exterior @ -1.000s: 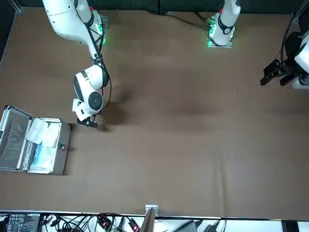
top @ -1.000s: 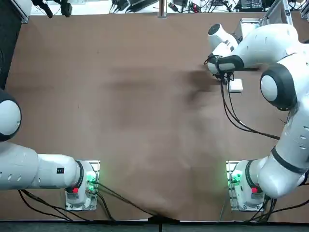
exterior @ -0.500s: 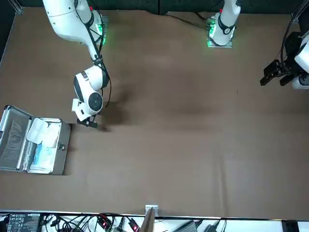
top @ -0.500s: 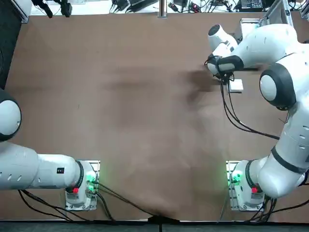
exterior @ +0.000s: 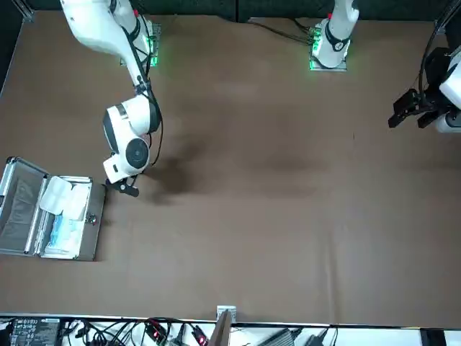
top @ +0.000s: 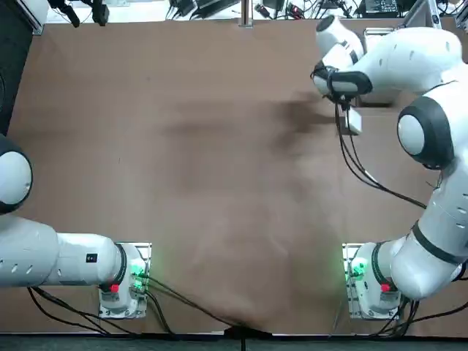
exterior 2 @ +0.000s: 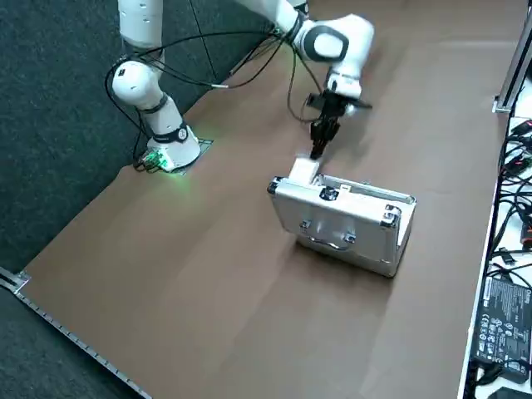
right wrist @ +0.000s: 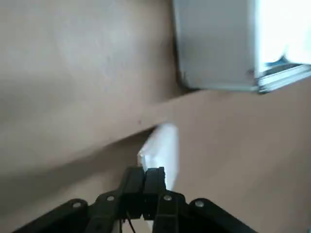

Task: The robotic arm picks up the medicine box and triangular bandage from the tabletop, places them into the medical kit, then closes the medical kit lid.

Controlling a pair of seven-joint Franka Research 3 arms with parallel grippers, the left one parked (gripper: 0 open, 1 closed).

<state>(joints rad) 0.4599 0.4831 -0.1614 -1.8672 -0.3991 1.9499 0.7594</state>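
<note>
One white box (right wrist: 162,151) | right hand (right wrist: 146,180) pinching it; beside open case (exterior: 66,218)

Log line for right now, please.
right gripper: shut on medicine box | medical kit: lid open | triangular bandage: in kit

No readable text, label, brand, number or sign; print on a black power adapter (exterior 2: 504,328) is too small.

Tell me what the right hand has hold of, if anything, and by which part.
The right hand grips the small white medicine box by one end, the rest jutting out past the fingertips.
</note>
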